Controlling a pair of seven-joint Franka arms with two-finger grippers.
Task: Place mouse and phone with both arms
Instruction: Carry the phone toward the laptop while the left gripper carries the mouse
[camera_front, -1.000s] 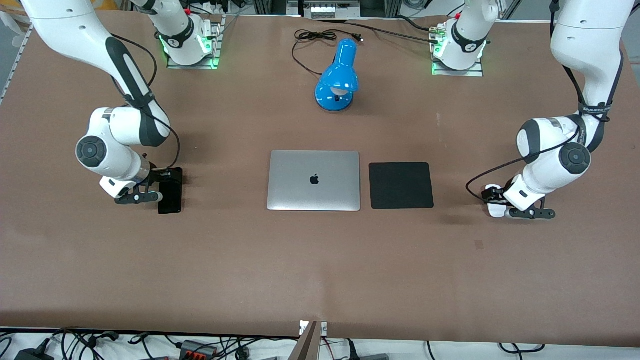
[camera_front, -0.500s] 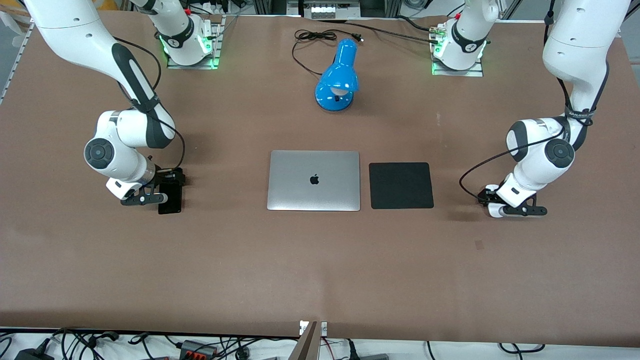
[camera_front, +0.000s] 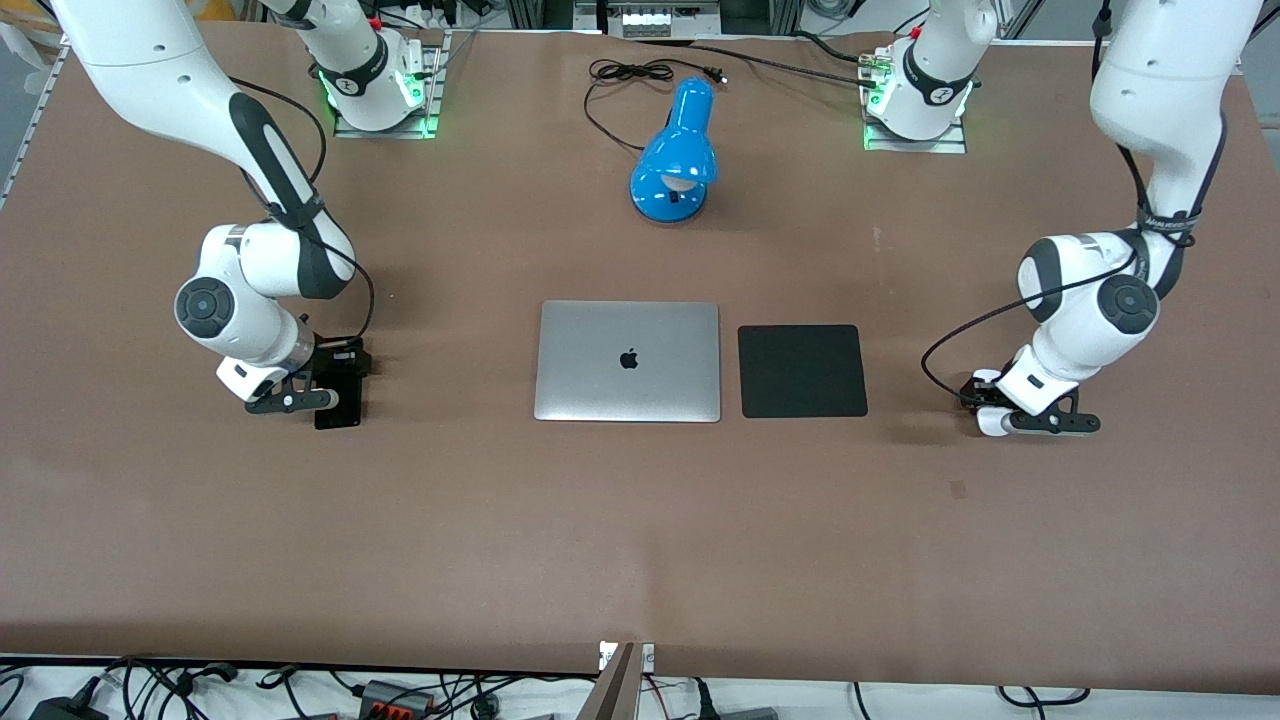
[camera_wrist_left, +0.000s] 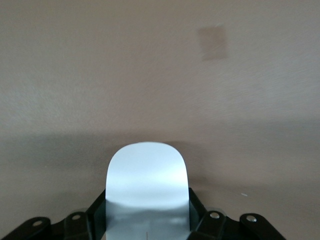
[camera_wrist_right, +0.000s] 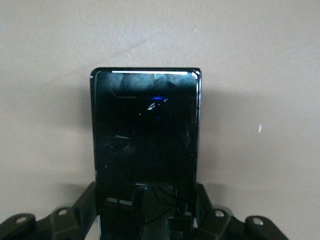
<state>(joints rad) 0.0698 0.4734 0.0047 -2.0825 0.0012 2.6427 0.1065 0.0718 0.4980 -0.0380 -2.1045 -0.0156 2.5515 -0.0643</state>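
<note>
The phone (camera_front: 339, 398) is a slim black slab with a glossy dark face that catches reflections, sitting down at the right arm's end of the brown tabletop (camera_front: 640, 540). The right tool (camera_front: 325, 385) is closing on its sides, fingers (camera_wrist_right: 82, 207) not yet tight against both long edges. The mouse (camera_front: 988, 420) is a small white oval at the left arm's end, and the left tool (camera_front: 1003, 407) has it gripped, fingers (camera_wrist_left: 95, 217) hugging each side.

In the middle there's a closed silver laptop (camera_front: 627, 361) with a black square pad (camera_front: 802, 370) just beside it, toward the left arm's end. A blue desk lamp (camera_front: 676, 155) with its black cord (camera_front: 625, 85) sits farther from the front camera than the laptop. Bare tabletop lies between each tool and those middle things.
</note>
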